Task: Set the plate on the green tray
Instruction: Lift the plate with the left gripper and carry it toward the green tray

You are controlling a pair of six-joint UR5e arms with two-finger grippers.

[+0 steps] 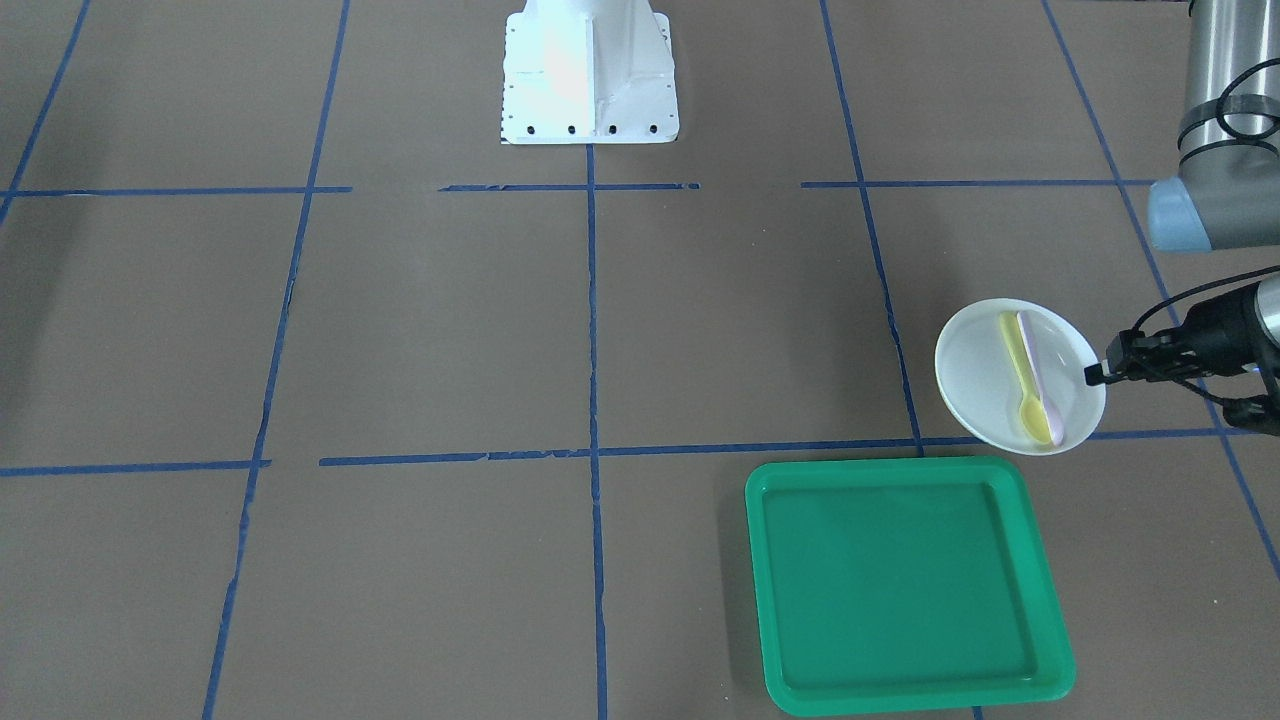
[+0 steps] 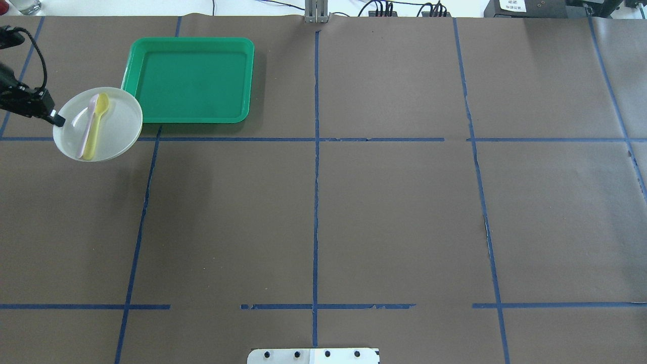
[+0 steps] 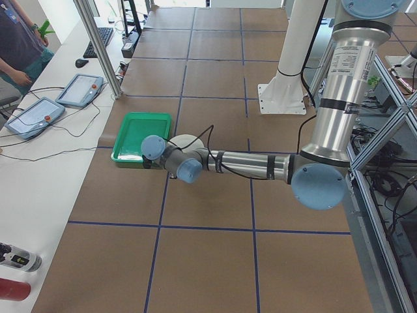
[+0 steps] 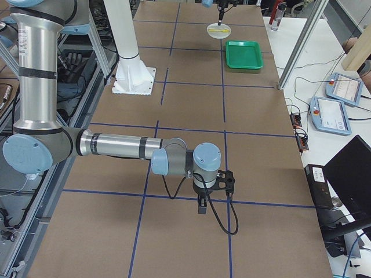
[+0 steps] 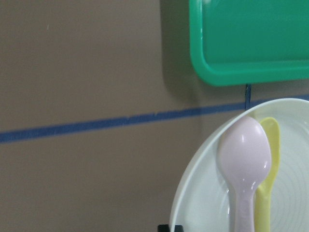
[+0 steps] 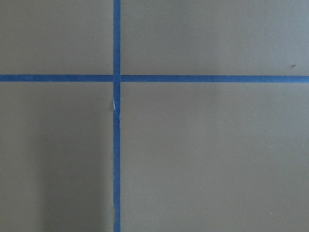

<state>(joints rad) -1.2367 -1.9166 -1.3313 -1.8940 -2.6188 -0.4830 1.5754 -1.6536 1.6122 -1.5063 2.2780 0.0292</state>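
Note:
The small white plate (image 1: 980, 385) carries a yellow spoon (image 1: 1022, 372) and a pink spoon (image 1: 1040, 372). My left gripper (image 1: 1097, 374) is shut on the plate's rim and holds it just above the table, beside a corner of the green tray (image 1: 900, 580). In the overhead view the plate (image 2: 119, 129) overlaps the tray's (image 2: 192, 81) near-left corner, with the gripper (image 2: 57, 120) at its left rim. The left wrist view shows the plate (image 5: 203, 203) and the tray's corner (image 5: 251, 43). My right gripper (image 4: 201, 208) hangs over bare table far away; I cannot tell whether it is open or shut.
The tray is empty. The robot's white base (image 1: 590, 80) stands at the table's middle edge. Blue tape lines (image 2: 316, 202) divide the brown table. Control pendants (image 3: 58, 101) lie on a side bench beyond the tray.

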